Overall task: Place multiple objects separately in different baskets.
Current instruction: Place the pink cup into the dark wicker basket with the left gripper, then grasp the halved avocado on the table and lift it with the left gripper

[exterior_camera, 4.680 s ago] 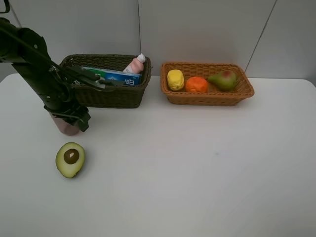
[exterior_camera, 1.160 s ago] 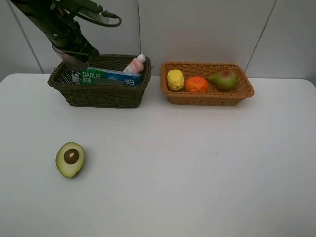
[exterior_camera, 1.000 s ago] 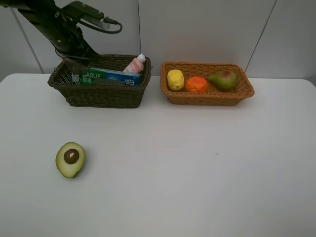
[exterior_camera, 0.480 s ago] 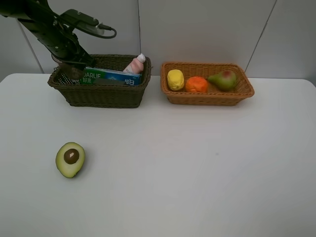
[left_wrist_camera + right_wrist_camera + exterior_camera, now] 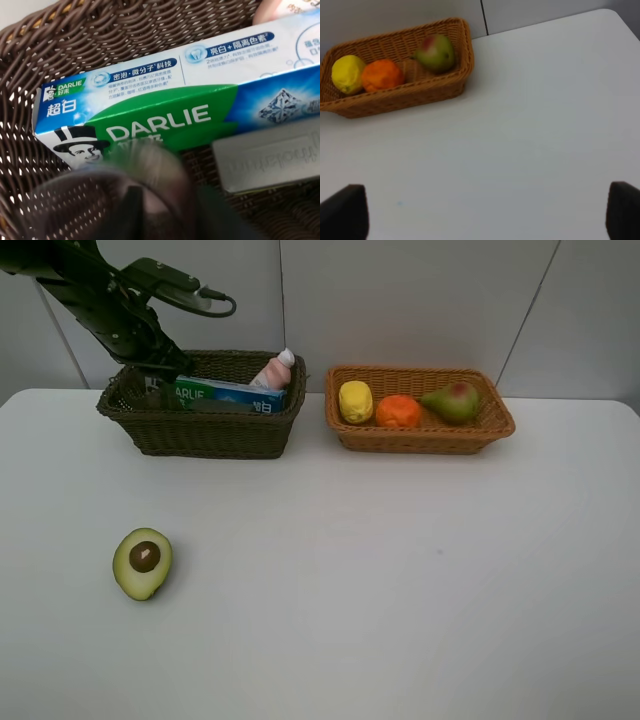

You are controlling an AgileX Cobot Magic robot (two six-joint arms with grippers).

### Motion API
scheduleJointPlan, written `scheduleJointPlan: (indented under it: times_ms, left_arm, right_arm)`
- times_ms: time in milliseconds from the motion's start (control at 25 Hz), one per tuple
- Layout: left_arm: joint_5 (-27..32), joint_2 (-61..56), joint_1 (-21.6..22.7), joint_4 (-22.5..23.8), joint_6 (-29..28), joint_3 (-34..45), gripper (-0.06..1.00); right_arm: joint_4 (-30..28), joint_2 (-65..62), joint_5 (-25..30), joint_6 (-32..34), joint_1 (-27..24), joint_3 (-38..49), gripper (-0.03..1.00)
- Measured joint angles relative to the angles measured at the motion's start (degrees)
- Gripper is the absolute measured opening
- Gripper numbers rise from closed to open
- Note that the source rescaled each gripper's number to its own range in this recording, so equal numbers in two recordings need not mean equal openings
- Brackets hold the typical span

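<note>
My left gripper (image 5: 158, 370) reaches down into the left end of the dark olive-brown basket (image 5: 215, 435). In the left wrist view it is opening to let go of the blurred mauve cup (image 5: 145, 190), right over the blue-green toothpaste box (image 5: 165, 110). The pink white-capped bottle (image 5: 274, 371) leans at the basket's back right. The lemon (image 5: 355, 401), orange (image 5: 398, 411) and pear (image 5: 452, 400) lie in the light orange-tan basket (image 5: 420, 438). The halved avocado (image 5: 143, 562) lies cut side up on the table at front left. My right gripper (image 5: 482, 215) is open and empty. The black bottle is out of view.
A flat grey piece (image 5: 265, 160) lies beside the toothpaste box in the dark basket. The white table (image 5: 400, 570) runs to a wall just behind both baskets. The right arm does not show in the exterior view.
My left gripper lifted the mauve cup from the table beside the avocado, carried it over the dark basket's left end and lowered it inside. The avocado and the fruit stayed still.
</note>
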Motion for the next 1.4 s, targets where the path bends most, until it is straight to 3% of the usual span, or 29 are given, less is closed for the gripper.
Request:
scheduleJointPlan:
  times_ms: [120,240,840,1200,1400]
  left_arm:
    - [0.0,0.0,0.0,0.0,1.87,0.0,0.83]
    - [0.0,0.0,0.0,-0.06,2.89,0.0,0.97]
    - [3.58,-0.98,0.0,-1.5,3.13,0.0,1.0]
    - [12.46,-6.62,0.0,-3.24,4.9,0.0,1.0]
    - [19.64,-9.47,-0.17,-4.34,8.76,0.0,1.0]
  right_arm:
    - [0.0,0.0,0.0,0.0,0.0,0.0,1.0]
    - [0.0,0.0,0.0,0.0,0.0,0.0,1.0]
    - [0.0,0.0,0.0,0.0,0.0,0.0,1.0]
    - [0.0,0.0,0.0,0.0,0.0,0.0,1.0]
    - [0.0,0.0,0.0,0.0,0.0,0.0,1.0]
